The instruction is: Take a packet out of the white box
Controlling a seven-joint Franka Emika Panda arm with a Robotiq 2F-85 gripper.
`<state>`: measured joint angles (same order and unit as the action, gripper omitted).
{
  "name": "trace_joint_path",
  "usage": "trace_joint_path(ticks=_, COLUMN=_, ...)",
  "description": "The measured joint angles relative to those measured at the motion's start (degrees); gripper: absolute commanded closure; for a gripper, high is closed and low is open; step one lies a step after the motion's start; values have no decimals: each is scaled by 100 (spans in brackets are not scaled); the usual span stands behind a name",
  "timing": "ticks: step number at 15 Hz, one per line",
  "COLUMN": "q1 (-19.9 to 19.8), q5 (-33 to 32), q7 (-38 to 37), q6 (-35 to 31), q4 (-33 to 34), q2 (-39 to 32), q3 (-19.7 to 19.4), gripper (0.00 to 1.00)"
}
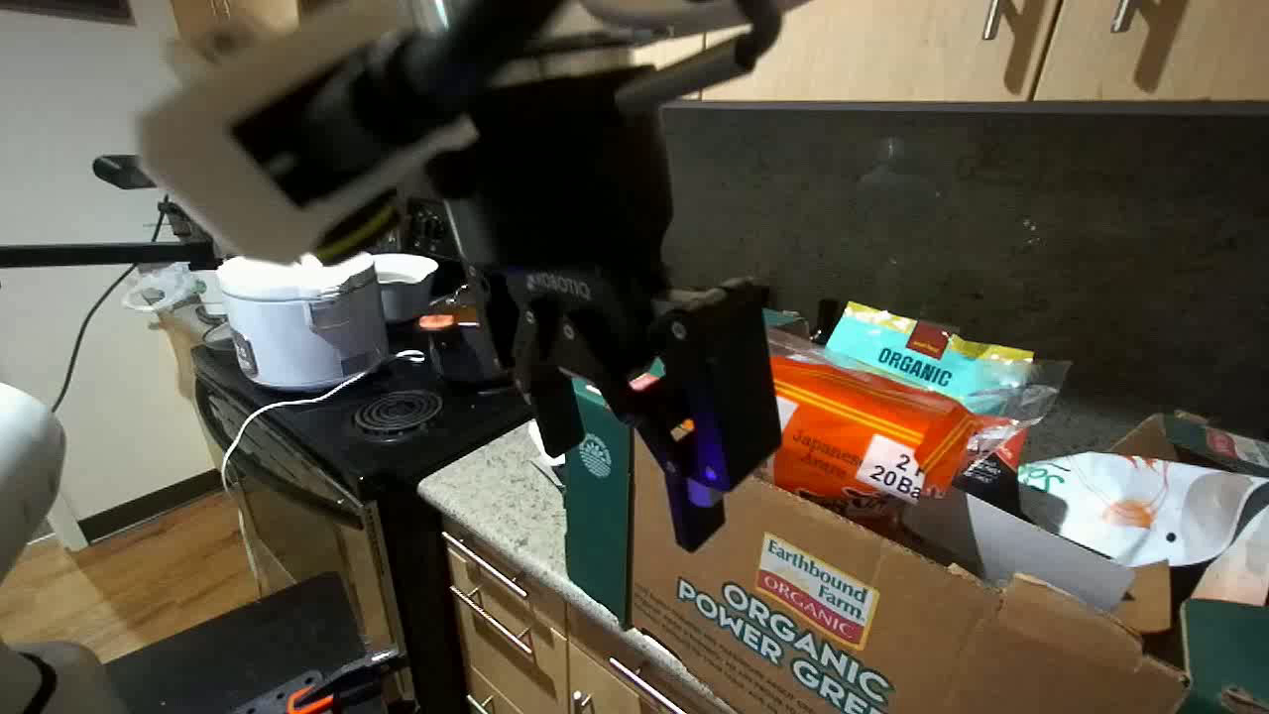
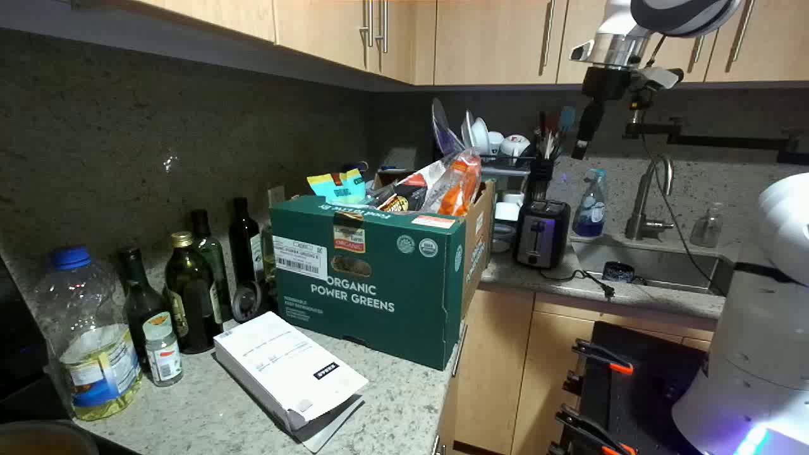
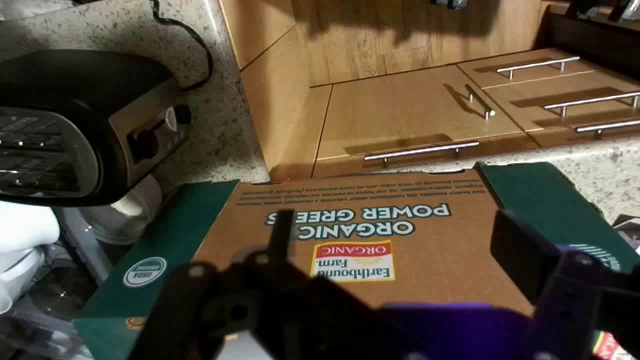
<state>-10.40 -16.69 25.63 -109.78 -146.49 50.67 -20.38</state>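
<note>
No packet is judged to have been taken: nothing is held by the gripper [image 3: 397, 227], whose fingers are spread wide off the brown side of the carton [image 1: 922, 615], touching nothing. The white box cannot be told for certain; it is best matched by the flat white one on the counter, by a green end of the carton, with its inside hidden. Packets are made out only in the carton, where the orange packet [image 1: 853, 426] and the turquoise packet [image 1: 897, 362] reach above the rim. All is judged to be left: reach, grasp and lifting out.

Pale wood cabinets [image 2: 496, 44] above dark backsplash [image 1: 991, 233], wooden floor [image 1: 178, 565]
</note>
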Motion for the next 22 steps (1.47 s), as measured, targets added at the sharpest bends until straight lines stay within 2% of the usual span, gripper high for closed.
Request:
trace_joint_path(ticks=5, q1=173, q5=15, q7=1, q6=0, q4=-7, q2=-2, q3=43, gripper=0)
trace_joint_path(ticks=17, q1=1797, q5=233, q7=118, q6=7, q4=-143, q2=-11, q3=1163, gripper=0)
trace_joint_path(ticks=22, q1=2451, q5=368, q7=313, q6=7, q4=-151, q2=-248, q3=1528, gripper=0)
